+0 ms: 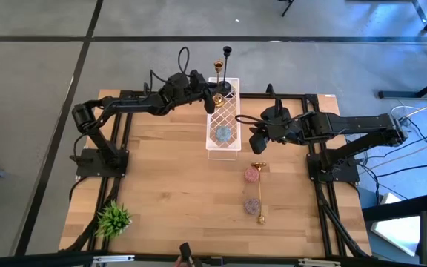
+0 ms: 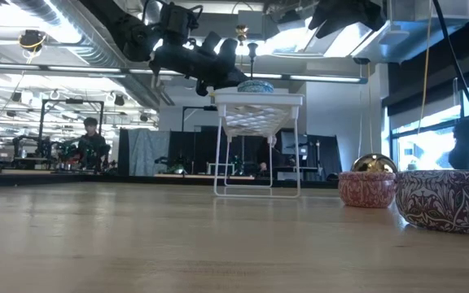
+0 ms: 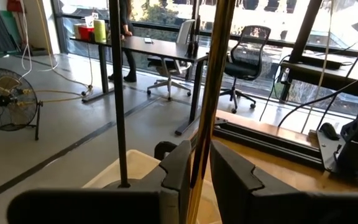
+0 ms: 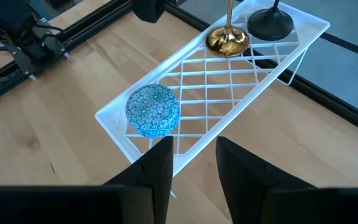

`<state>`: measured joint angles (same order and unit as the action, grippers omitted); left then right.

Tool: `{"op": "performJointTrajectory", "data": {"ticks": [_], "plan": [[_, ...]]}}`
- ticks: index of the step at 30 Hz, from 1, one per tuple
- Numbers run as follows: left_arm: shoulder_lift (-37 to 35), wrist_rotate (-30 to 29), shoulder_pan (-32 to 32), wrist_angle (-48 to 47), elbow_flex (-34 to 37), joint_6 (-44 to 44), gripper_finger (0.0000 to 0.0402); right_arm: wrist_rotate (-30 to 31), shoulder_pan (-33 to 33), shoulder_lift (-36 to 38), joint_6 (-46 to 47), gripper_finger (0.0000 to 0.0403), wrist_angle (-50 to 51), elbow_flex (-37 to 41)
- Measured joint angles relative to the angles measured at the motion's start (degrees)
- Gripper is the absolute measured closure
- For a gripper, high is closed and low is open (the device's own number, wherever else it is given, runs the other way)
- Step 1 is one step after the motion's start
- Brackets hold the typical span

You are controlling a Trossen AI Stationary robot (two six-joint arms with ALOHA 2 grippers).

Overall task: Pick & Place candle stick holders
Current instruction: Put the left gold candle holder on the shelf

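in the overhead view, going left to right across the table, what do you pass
green plant tuft → left pincer closed on the gold candle holder's stem → blue patterned bowl on the white wire rack → right pincer

Left hand [image 3: 202, 171] nearly closed, right hand [image 4: 193, 158] parted
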<state>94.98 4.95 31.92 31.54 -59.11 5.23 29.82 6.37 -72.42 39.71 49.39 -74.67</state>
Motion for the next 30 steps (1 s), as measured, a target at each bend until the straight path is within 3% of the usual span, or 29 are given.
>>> {"op": "performJointTrajectory", "data": {"ticks": [7, 13, 19, 30], "plan": [[0.0, -0.3, 0.0, -0.01, 0.0, 0.04, 0.0342, 0.0, 0.0, 0.0, -0.34, 0.0279, 0.04, 0.02], [-0.07, -5.24, 0.0, -0.06, 0.0, 1.98, 0.0311, 0.0, 0.0, 0.0, -0.38, 0.0279, 0.06, 0.0], [-0.22, -5.01, -0.23, -0.06, 0.0, 2.1, 0.029, 0.0, 0.01, 0.0, -0.4, 0.0279, 0.08, 0.01], [-0.22, -5.26, -1.96, -0.23, 0.0, 1.5, 0.0287, 0.0, 0.0, 0.0, -0.73, 0.0279, 0.08, 0.0]]}}
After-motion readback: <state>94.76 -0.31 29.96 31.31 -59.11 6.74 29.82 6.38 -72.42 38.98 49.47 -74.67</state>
